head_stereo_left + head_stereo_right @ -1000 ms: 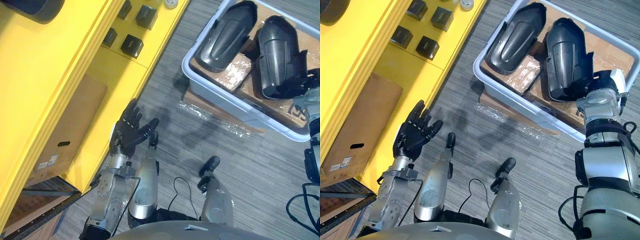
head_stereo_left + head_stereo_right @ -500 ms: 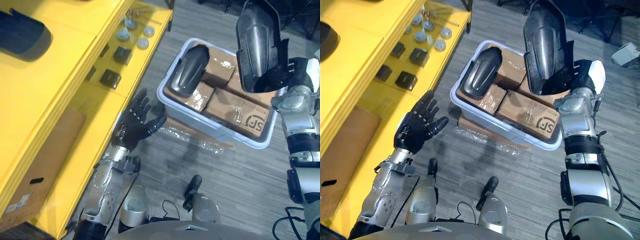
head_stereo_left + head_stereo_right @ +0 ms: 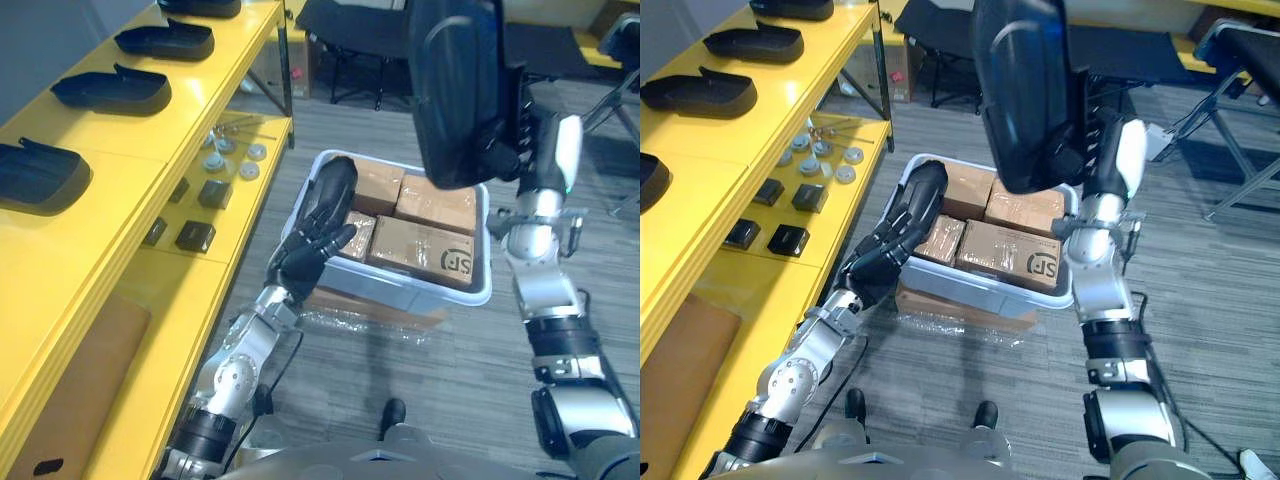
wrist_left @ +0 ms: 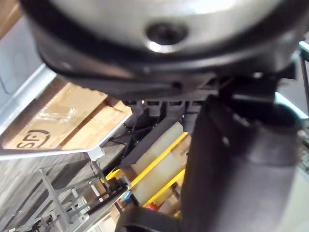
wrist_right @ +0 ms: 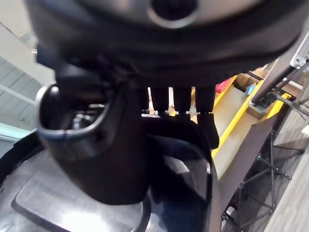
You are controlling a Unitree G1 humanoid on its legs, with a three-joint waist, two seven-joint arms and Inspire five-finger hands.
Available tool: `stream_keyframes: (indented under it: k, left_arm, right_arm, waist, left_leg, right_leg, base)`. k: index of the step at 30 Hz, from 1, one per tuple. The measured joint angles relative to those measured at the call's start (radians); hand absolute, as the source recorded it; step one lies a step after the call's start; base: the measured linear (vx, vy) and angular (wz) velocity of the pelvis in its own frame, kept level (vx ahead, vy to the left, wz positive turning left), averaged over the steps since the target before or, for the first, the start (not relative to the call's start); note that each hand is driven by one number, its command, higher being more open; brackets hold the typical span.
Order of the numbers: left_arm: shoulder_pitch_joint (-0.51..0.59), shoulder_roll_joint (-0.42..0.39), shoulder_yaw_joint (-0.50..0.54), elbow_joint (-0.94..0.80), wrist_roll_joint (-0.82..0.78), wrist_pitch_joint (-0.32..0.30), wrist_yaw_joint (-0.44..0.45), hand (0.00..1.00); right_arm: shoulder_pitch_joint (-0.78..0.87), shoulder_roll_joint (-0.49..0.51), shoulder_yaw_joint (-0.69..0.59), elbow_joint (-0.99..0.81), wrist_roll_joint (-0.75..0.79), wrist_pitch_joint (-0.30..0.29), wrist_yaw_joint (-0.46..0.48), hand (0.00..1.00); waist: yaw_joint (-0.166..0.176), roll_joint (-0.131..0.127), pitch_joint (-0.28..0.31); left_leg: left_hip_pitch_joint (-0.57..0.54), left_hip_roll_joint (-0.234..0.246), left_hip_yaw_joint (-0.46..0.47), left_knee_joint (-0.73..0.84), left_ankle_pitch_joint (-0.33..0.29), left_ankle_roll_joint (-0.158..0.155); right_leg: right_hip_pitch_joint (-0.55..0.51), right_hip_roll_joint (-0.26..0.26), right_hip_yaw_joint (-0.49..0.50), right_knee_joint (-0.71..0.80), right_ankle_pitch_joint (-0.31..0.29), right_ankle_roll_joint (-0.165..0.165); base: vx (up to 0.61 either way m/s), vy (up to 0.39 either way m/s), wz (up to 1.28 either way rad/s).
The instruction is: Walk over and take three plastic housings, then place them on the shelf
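Note:
My right hand (image 3: 532,140) is shut on a large black plastic housing (image 3: 458,90) and holds it upright, high above the grey bin (image 3: 483,292). In the right wrist view its thumb (image 5: 91,159) and fingers curl round the housing's dark shell (image 5: 178,193). A second black housing (image 3: 924,190) leans in the bin's left end on the cardboard boxes (image 3: 432,245). My left hand (image 3: 885,255) hovers open beside the bin's near left corner, its fingers pointing toward that housing. Several black housings (image 3: 112,90) lie on the yellow shelf's top level (image 3: 140,150) at the left.
The shelf's lower level carries small black blocks (image 3: 195,235) and grey round parts (image 3: 230,160). A cardboard box (image 3: 70,400) sits on it. A dark folding cot stands behind the bin and a metal frame (image 3: 1230,130) is at the far right.
The camera has risen and looks farther out. My right hand has lifted the housing out of the bin to well above it. My left hand has come up toward the bin.

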Motion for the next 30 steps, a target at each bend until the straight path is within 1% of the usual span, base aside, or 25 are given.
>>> stream_keyframes:
  k: [2,3,4,5,6,8,10,13,16,20,23,24,28,30]
  left_arm:
    - [-0.023,-0.008,-0.018,0.005,0.0,-0.019,0.026,1.0]
    - [-0.038,-0.015,-0.025,0.014,0.0,-0.032,0.041,1.0]
    - [-0.056,-0.027,-0.032,0.027,0.0,-0.044,0.055,1.0]
    - [-0.068,-0.034,-0.033,0.033,0.001,-0.044,0.062,1.0]
    - [-0.096,-0.045,-0.038,0.038,0.009,-0.051,0.093,1.0]
    - [-0.124,-0.046,-0.057,0.047,0.01,-0.079,0.131,1.0]
    - [-0.145,-0.051,-0.06,0.061,0.01,-0.084,0.147,1.0]
    - [-0.151,-0.055,-0.069,0.101,0.011,-0.084,0.165,1.0]
    - [-0.153,-0.054,-0.073,0.125,0.049,-0.078,0.169,1.0]
    - [-0.154,-0.037,-0.09,0.137,0.117,-0.017,0.175,1.0]
    - [-0.156,-0.032,-0.096,0.151,0.175,0.012,0.175,1.0]
    - [-0.156,-0.026,-0.1,0.151,0.201,0.022,0.175,0.0]
    - [-0.156,-0.023,-0.107,0.153,0.292,0.054,0.186,0.0]
    - [-0.163,-0.021,-0.105,0.165,0.317,0.054,0.206,0.0]
  right_arm:
    - [0.03,0.03,0.019,-0.011,0.001,-0.003,0.02,0.0]
    - [0.046,0.052,0.042,-0.011,0.009,-0.004,0.044,0.0]
    - [0.067,0.073,0.062,-0.012,0.013,-0.004,0.063,0.0]
    - [0.077,0.082,0.072,-0.011,0.013,-0.004,0.069,0.0]
    - [0.095,0.107,0.099,-0.011,0.012,-0.005,0.084,0.0]
    - [0.107,0.131,0.139,-0.007,0.011,-0.005,0.102,0.0]
    - [0.11,0.152,0.18,0.004,0.011,-0.005,0.119,0.0]
    - [0.11,0.173,0.229,0.052,0.012,-0.005,0.133,0.0]
    - [0.109,0.178,0.24,0.08,0.012,-0.006,0.133,0.0]
    - [0.109,0.183,0.275,0.126,0.015,-0.006,0.125,0.0]
    - [0.108,0.184,0.303,0.136,0.034,-0.006,0.12,0.0]
    - [0.108,0.184,0.311,0.139,0.042,-0.006,0.118,0.0]
    - [0.108,0.181,0.332,0.139,0.059,-0.006,0.117,0.0]
    - [0.108,0.181,0.349,0.139,0.082,-0.007,0.118,0.0]
  waist:
    - [-0.007,0.0,-0.008]
    - [-0.02,0.0,-0.015]
    - [-0.024,0.0,-0.022]
    - [-0.024,0.0,-0.024]
    - [-0.026,0.0,-0.025]
    - [-0.027,0.001,-0.026]
    - [-0.032,0.002,-0.03]
    - [-0.03,-0.005,-0.063]
    - [-0.026,-0.015,-0.074]
    - [-0.021,-0.026,-0.085]
    - [-0.021,-0.031,-0.09]
    - [-0.021,-0.032,-0.09]
    - [-0.022,-0.027,-0.094]
    - [-0.024,-0.028,-0.096]
  left_leg:
    - [0.006,0.0,0.007,0.0,0.0,0.0]
    - [0.009,0.0,0.01,0.0,-0.001,0.0]
    - [0.012,0.001,0.014,0.0,-0.002,-0.001]
    - [0.013,0.001,0.016,0.0,-0.002,-0.001]
    - [0.013,0.002,0.019,0.0,-0.002,-0.001]
    - [0.013,0.002,0.023,0.001,-0.002,-0.001]
    - [0.013,0.002,0.025,0.003,-0.001,-0.001]
    - [0.014,0.003,0.025,0.003,-0.003,-0.002]
    - [0.016,0.003,0.022,0.003,-0.004,-0.003]
    - [0.031,0.004,0.021,0.002,-0.014,-0.006]
    - [0.031,0.008,0.021,0.0,-0.017,-0.01]
    - [0.031,0.013,0.02,0.0,-0.017,-0.01]
    - [0.031,0.019,0.015,0.003,-0.018,-0.017]
    - [0.031,0.019,0.015,0.003,-0.018,-0.017]
  right_leg:
    - [0.001,0.0,0.006,-0.002,0.002,-0.003]
    - [0.001,0.0,0.008,-0.004,0.003,-0.005]
    - [0.001,0.0,0.009,-0.005,0.003,-0.006]
    - [0.001,0.001,0.009,-0.007,0.004,-0.007]
    - [0.0,0.002,0.009,-0.014,0.009,-0.008]
    - [0.002,0.003,0.011,-0.021,0.017,-0.008]
    - [0.002,0.003,0.011,-0.021,0.027,-0.009]
    - [0.004,0.003,0.01,-0.022,0.03,-0.009]
    - [0.007,0.003,0.009,-0.023,0.03,-0.009]
    - [0.018,0.004,0.008,-0.024,0.022,-0.018]
    - [0.017,0.008,0.005,-0.028,0.017,-0.025]
    - [0.017,0.012,0.003,-0.029,0.016,-0.027]
    - [0.018,0.018,-0.002,-0.029,0.016,-0.03]
    - [0.018,0.019,-0.002,-0.03,0.016,-0.03]
  base:
    - [-0.03,-0.009,-0.12]
    - [-0.03,-0.008,-0.14]
    - [-0.02,-0.006,-0.11]
    - [-0.02,-0.009,-0.13]
    - [-0.02,-0.009,-0.1]
    - [-0.01,-0.011,-0.09]
    - [0.0,-0.004,-0.03]
    - [0.0,0.0,0.0]
    - [0.0,0.0,0.0]
    - [-0.02,0.002,0.0]
    - [-0.01,0.001,0.0]
    - [0.0,0.0,0.0]
    - [0.0,0.0,0.0]
    - [0.0,0.0,0.0]
